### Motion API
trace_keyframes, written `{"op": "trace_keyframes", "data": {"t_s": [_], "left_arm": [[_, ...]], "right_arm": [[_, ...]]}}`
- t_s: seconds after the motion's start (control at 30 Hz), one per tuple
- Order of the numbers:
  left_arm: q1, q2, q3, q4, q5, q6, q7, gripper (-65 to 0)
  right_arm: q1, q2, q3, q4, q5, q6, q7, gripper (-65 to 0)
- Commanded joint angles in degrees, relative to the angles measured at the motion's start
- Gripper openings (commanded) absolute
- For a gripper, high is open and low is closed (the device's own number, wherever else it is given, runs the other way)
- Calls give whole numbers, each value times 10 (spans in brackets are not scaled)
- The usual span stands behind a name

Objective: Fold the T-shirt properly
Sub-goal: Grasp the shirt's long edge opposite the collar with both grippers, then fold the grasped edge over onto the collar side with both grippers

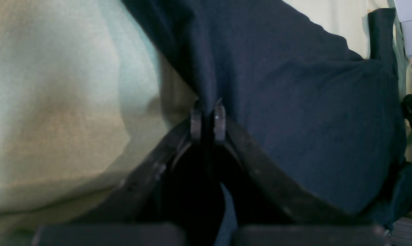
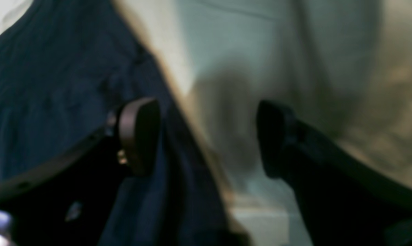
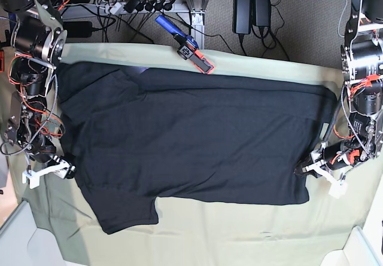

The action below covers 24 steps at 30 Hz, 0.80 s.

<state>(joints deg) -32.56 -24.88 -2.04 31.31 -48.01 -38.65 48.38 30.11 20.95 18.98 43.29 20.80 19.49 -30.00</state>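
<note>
The black T-shirt (image 3: pixel 191 134) lies spread flat on the pale green cloth (image 3: pixel 239 236), with one sleeve at the front left. My left gripper (image 1: pixel 207 119) is shut on a pinch of the T-shirt's (image 1: pixel 294 102) edge; in the base view it sits at the shirt's right edge (image 3: pixel 306 169). My right gripper (image 2: pixel 206 136) is open, with one finger (image 2: pixel 139 136) over the T-shirt (image 2: pixel 55 85) and the other over the green cloth (image 2: pixel 294 51). In the base view it is at the shirt's left edge (image 3: pixel 64 170).
A red and blue tool (image 3: pixel 188 46) lies at the cloth's back edge, just behind the shirt. Cables and power bricks (image 3: pixel 251 6) lie beyond it. Pale bins stand at the front left (image 3: pixel 18 242) and front right (image 3: pixel 359 251) corners.
</note>
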Motion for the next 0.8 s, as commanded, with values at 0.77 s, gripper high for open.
{"op": "trace_keyframes", "data": {"t_s": [0.77], "left_arm": [[-15,-7,-1,7,-6,-13,-10,-650]], "right_arm": [[17,-51,-50,79,13,14,-42,-260]]}}
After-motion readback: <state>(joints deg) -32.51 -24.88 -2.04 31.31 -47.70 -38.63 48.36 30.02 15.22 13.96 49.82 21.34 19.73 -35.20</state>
